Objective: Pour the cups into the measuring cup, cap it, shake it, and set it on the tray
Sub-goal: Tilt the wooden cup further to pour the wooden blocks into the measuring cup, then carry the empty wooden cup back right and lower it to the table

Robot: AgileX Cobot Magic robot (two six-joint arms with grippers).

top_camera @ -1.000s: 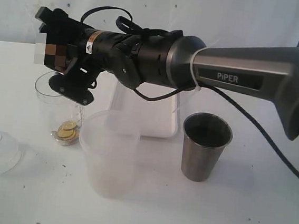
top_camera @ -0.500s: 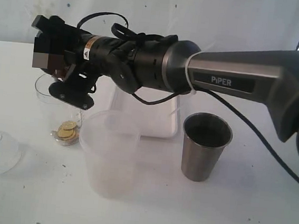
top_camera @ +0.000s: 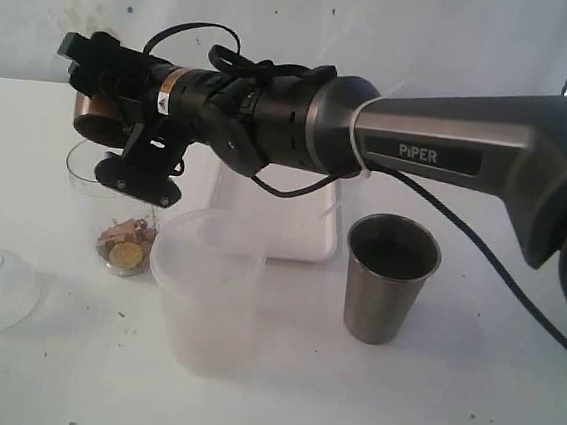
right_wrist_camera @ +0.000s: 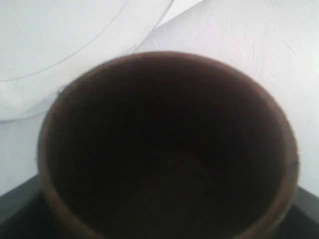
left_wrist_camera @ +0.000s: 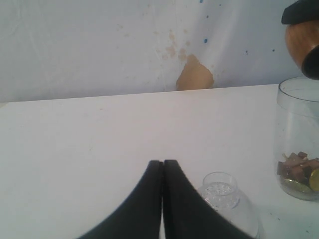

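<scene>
My right end effector [top_camera: 107, 110] grips the brown cup [top_camera: 85, 116], jaws wide around it, tipped over the measuring cup [top_camera: 94, 194]. The frosted tub [top_camera: 206, 285] crowds just beside it. Brown bits have joined the coins since a second ago. My left end effector [left_wrist_camera: 162, 167] is closed and empty near the cap [left_wrist_camera: 219, 191].

The brown cup [right_wrist_camera: 169, 149] fills nearly the whole picture, seen straight into its round mouth, its bronze rim blurred and its inside so dark I cannot tell what lies in it. Black fingers [right_wrist_camera: 11, 211] sit against the cup's outer wall on two opposite sides. Beyond the cup's rim lies the wrinkled white table [right_wrist_camera: 239, 40], along with a pale curved vessel edge [right_wrist_camera: 75, 55], too blurred to identify.
</scene>
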